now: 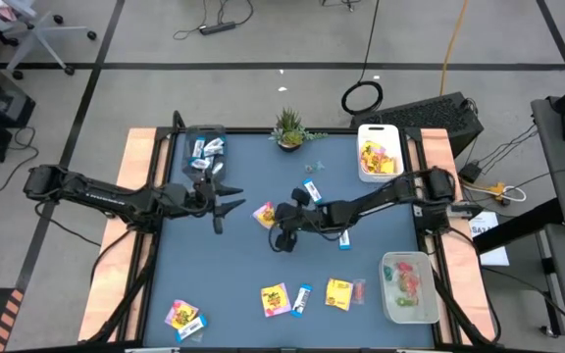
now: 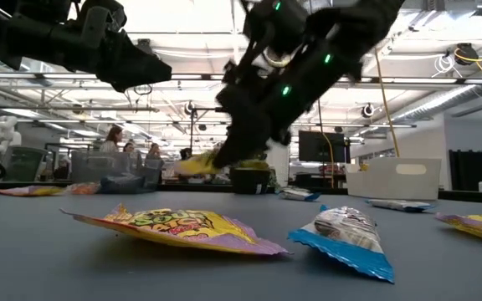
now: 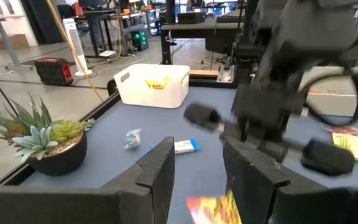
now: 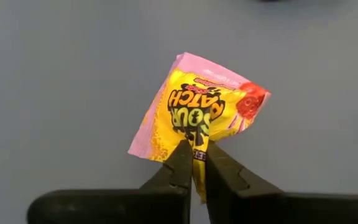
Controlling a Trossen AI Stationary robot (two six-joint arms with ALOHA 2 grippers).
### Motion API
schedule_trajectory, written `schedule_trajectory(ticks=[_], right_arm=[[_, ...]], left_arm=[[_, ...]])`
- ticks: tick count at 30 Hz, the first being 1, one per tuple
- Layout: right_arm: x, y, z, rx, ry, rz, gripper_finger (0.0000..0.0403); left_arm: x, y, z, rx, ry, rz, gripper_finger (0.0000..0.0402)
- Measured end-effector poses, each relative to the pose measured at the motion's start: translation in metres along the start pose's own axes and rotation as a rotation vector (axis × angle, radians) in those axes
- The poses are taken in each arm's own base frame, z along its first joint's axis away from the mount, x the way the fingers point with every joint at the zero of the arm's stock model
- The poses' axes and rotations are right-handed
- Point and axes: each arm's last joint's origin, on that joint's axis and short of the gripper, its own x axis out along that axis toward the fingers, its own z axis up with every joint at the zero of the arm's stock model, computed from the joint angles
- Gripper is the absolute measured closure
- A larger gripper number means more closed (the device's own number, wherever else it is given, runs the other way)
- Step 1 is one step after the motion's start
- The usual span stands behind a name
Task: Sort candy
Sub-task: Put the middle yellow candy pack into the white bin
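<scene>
Yellow packet (image 2: 178,227) lies on blue-grey worktop (image 1: 253,250) | right tool (image 4: 194,167) pinches another packet (image 4: 199,115) mid-worktop | left tool (image 1: 226,204) parted, empty | workshop beyond

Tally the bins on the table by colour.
Clear bins: 2
White bin: 1
Total: 3
</scene>
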Motion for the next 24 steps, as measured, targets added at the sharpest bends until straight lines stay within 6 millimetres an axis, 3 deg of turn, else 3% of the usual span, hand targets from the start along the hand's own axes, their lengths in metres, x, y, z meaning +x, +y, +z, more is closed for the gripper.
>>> schedule_trajectory(ticks=[7,13,19,24], right_arm=[[-0.061,-0.005,0.022,-0.057,-0.007,-0.215,0.0398],[-0.118,-0.035,0.022,0.0,0.062,-0.484,0.0401],[-0.168,-0.078,-0.016,0.205,0.048,-0.702,0.0402],[-0.184,-0.119,-0.061,0.47,0.004,-0.824,0.0402]], left_arm=[[0.0,0.0,0.0,-0.001,0.0,0.0,0.0258],[0.0,0.0,0.0,-0.001,0.001,-0.003,0.0259],[0.0,0.0,0.0,-0.001,0.001,-0.003,0.0259],[0.0,0.0,0.0,-0.002,-0.004,-0.003,0.0259]])
